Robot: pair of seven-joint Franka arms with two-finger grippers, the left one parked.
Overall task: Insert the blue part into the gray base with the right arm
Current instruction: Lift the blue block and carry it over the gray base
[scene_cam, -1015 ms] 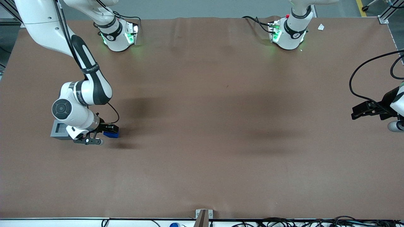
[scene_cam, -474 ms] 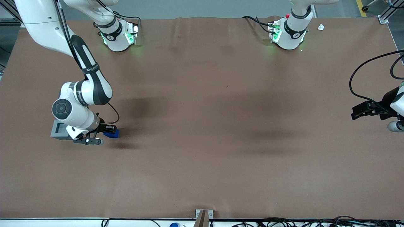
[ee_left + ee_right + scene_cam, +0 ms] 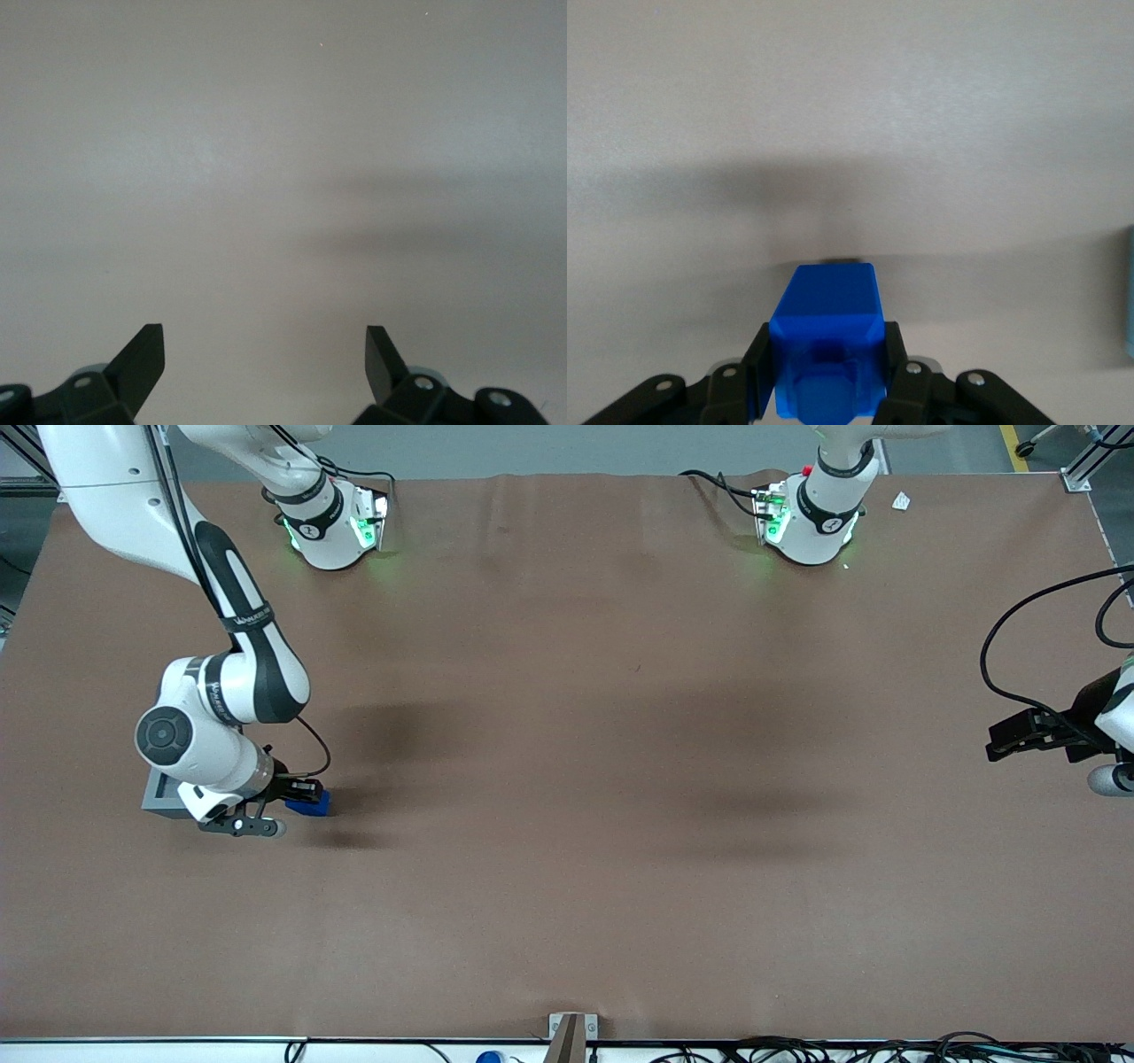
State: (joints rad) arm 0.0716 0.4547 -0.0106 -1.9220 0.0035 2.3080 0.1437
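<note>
Close up in the right wrist view, the blue part (image 3: 828, 341) sits squarely between the two black fingers (image 3: 757, 372) of the gripper (image 3: 826, 381), which press against its two sides and hold it. Its round raised stub faces the camera, and the rest of the block reaches out past the fingertips over the brown table (image 3: 850, 115), with a soft shadow on the surface under it. A thin pale-blue sliver shows at that view's edge; what it is cannot be told.

From the front view, the gripper (image 3: 299, 794) with the blue part (image 3: 310, 804) in it is just beside the gray base (image 3: 160, 790), on the side toward the parked arm's end of the table, and apart from it. The right arm (image 3: 221, 691) leans over the gray base and hides much of its top, so only part of the recess shows. The gray base rests on the table (image 3: 620, 779).
</note>
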